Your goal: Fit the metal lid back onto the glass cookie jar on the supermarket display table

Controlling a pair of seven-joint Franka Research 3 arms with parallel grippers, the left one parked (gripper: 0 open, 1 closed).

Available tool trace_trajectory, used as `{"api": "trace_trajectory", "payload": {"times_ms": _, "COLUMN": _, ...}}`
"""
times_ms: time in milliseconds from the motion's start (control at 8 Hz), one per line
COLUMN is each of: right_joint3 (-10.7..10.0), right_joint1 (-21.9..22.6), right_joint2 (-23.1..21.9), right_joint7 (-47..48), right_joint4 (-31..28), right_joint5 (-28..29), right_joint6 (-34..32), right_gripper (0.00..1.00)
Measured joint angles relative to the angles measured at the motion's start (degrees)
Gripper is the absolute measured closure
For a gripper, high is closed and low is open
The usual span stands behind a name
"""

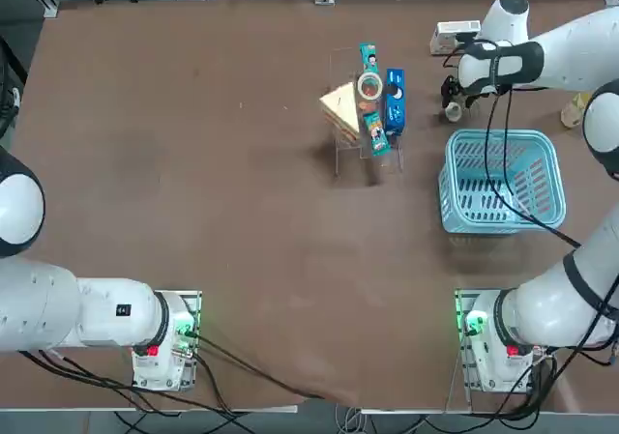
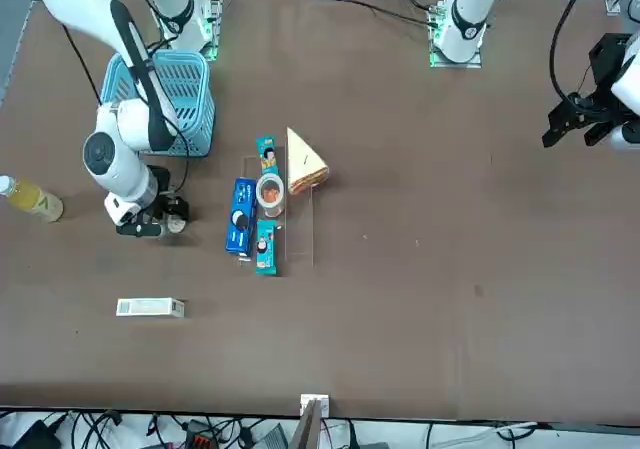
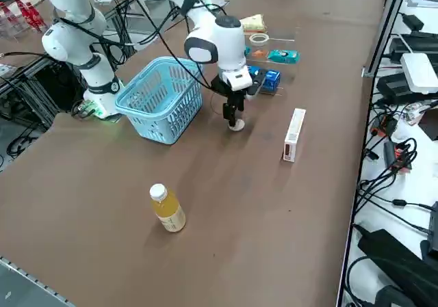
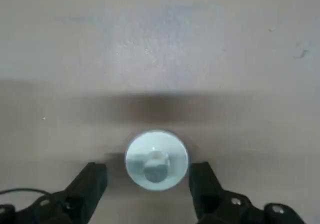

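Note:
The metal lid (image 4: pixel 156 159) is a small round silvery-white disc lying flat on the dark brown supermarket display table (image 1: pixel 193 163). It also shows just behind the blue basket as the lid (image 1: pixel 453 112), (image 2: pixel 176 224), (image 3: pixel 236 124). My right gripper (image 4: pixel 148 172) points straight down over it and is open, one finger on each side of the disc without touching it. From the other views the gripper (image 1: pixel 451 96), (image 2: pixel 165 214), (image 3: pixel 235 114) hangs low above the table. The glass cookie jar (image 1: pixel 369 86), (image 2: pixel 270 193), (image 3: pixel 259 39) stands uncovered among snack packs, to the gripper's left.
A light blue basket (image 1: pixel 503 178) stands close to the gripper on the robot's side. Blue and teal snack packs (image 1: pixel 395 101) and a sandwich wedge (image 1: pixel 340 110) surround the jar on a clear stand. A white box (image 3: pixel 294 135) and a yellow drink bottle (image 3: pixel 168 210) lie farther right.

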Motion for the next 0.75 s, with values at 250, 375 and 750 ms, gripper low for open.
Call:
{"api": "trace_trajectory", "payload": {"times_ms": 250, "right_joint3": 0.0, "right_joint1": -0.02, "right_joint2": 1.2, "right_joint7": 0.09, "right_joint4": 0.01, "right_joint5": 0.0, "right_joint6": 1.73, "right_gripper": 0.0}}
{"api": "trace_trajectory", "payload": {"times_ms": 375, "right_joint3": 0.0, "right_joint1": -0.02, "right_joint2": 1.53, "right_joint7": 0.12, "right_joint4": 0.01, "right_joint5": 0.0, "right_joint6": 1.86, "right_gripper": 0.0}}
{"api": "trace_trajectory", "payload": {"times_ms": 750, "right_joint3": 0.0, "right_joint1": -0.02, "right_joint2": 1.62, "right_joint7": 0.14, "right_joint4": -0.01, "right_joint5": 0.0, "right_joint6": 1.76, "right_gripper": 0.0}}
